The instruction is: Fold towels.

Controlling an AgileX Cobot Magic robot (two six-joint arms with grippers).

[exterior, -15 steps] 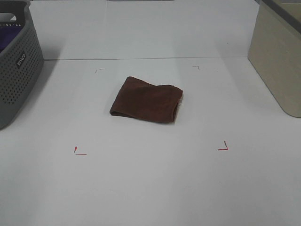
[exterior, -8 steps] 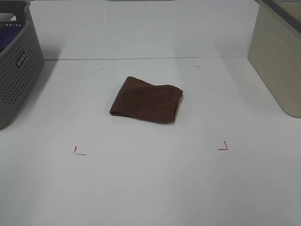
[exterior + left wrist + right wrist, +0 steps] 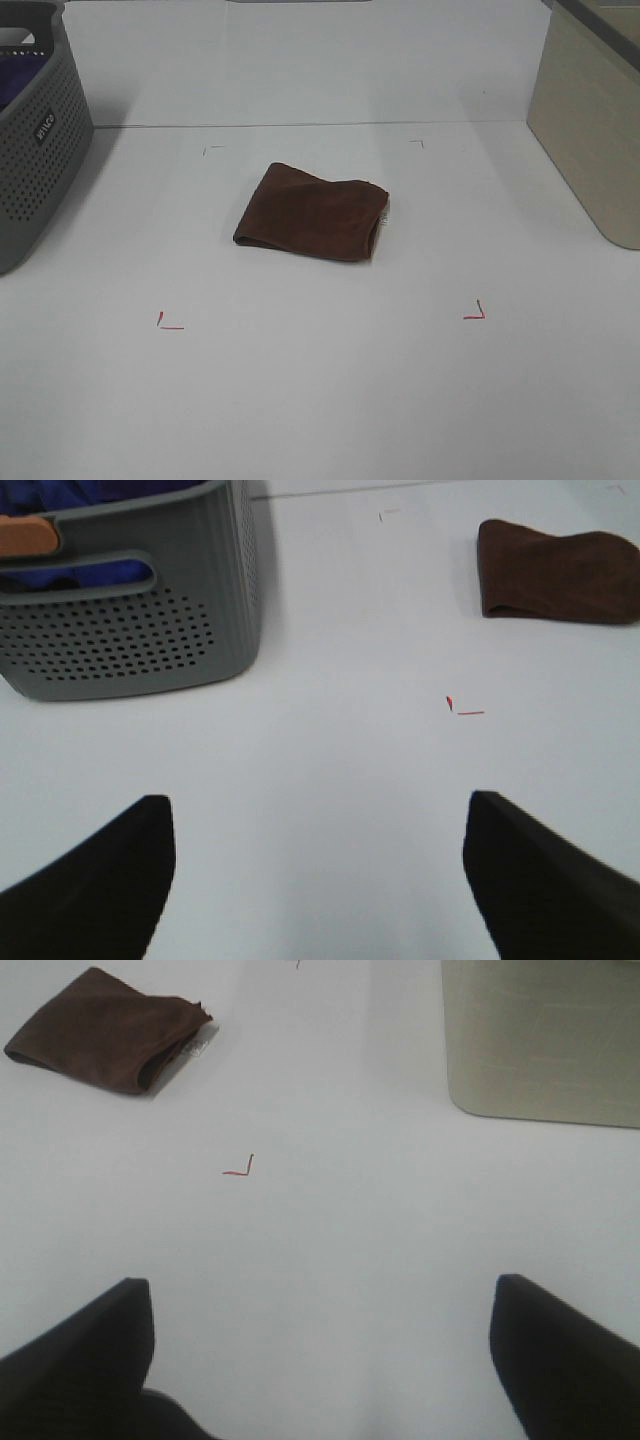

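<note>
A dark reddish-brown towel (image 3: pixel 312 212) lies folded into a small rectangle in the middle of the white table, a small white tag showing at its right edge. It also shows in the left wrist view (image 3: pixel 560 570) and the right wrist view (image 3: pixel 105 1030). Neither arm appears in the exterior high view. My left gripper (image 3: pixel 320 880) stands open over bare table, well back from the towel. My right gripper (image 3: pixel 325 1360) is open too, over bare table near the red corner mark (image 3: pixel 240 1167). Nothing sits between either pair of fingers.
A grey perforated basket (image 3: pixel 35 130) holding purple cloth stands at the far left, also in the left wrist view (image 3: pixel 120 610). A beige bin (image 3: pixel 590 120) stands at the far right. Red corner marks (image 3: pixel 168 322) and faint grey ones outline a square around the towel.
</note>
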